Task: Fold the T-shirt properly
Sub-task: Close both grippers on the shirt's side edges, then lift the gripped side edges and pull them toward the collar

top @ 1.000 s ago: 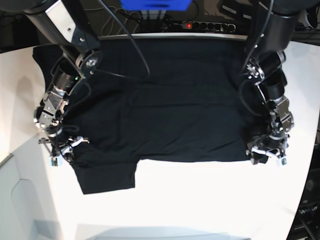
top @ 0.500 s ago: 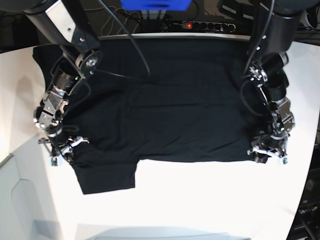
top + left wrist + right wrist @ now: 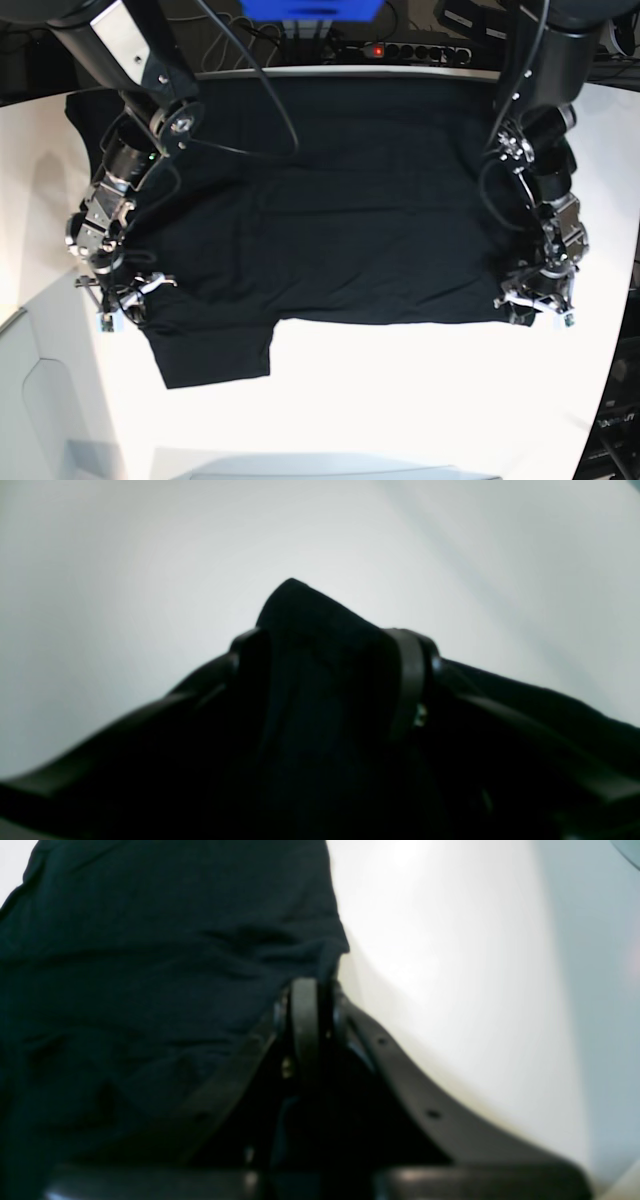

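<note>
The black T-shirt (image 3: 330,210) lies spread on the white table (image 3: 400,400), with one sleeve (image 3: 215,355) sticking out toward the front left. No label or print shows. My left gripper (image 3: 537,303) is at the shirt's front right corner. In the left wrist view, the left gripper (image 3: 325,650) is closing around a raised peak of black cloth (image 3: 300,610). My right gripper (image 3: 120,303) is at the shirt's left edge, just above the sleeve. In the right wrist view, the right gripper (image 3: 306,1000) has its fingers pressed together at the cloth's edge (image 3: 150,940).
A power strip (image 3: 400,50) with cables and a blue object (image 3: 310,8) sit behind the table's back edge. The table's curved edge runs along the front left (image 3: 60,400). Bare white tabletop lies in front of the shirt.
The left arm's upper joints have barely moved in the base view. Both grippers and the shirt stay almost where they were.
</note>
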### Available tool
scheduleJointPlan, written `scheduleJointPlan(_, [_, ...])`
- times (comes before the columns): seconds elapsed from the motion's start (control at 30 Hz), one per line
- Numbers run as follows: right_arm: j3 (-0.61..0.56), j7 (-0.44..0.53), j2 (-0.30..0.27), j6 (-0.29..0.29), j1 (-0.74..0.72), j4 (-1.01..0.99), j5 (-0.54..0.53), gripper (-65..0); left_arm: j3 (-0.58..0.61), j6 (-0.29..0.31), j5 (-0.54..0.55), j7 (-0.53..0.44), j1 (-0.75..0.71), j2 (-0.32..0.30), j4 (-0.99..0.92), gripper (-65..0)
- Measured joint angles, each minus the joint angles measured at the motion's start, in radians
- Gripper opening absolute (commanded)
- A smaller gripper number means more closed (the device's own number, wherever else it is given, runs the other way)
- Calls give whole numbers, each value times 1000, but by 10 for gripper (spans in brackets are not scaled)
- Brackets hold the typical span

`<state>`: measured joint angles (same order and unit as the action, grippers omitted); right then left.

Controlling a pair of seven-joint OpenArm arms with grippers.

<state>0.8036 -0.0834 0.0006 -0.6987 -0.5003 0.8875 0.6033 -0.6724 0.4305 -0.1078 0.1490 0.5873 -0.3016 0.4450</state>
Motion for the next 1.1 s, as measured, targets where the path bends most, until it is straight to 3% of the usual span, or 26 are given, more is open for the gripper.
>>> scheduleJointPlan(0.2, [0, -2, 0, 0, 0, 0, 0, -650, 0, 0, 26, -58, 19, -17, -96, -323])
scheduleJointPlan(0.53, [0, -2, 0, 0, 0, 0, 0, -650, -1, 9, 26, -64, 23, -28, -117, -328])
scheduleJointPlan(0.6, [0, -2, 0, 0, 0, 0, 0, -650, 1, 8, 24, -64, 23, -28, -117, -374])
scheduleJointPlan(0.8, [0, -2, 0, 0, 0, 0, 0, -650, 1, 7, 21, -57, 19, -31, -118, -641])
scheduleJointPlan(1.1, [0, -2, 0, 0, 0, 0, 0, -650, 1, 7, 23, -52, 20, -30, -116, -650])
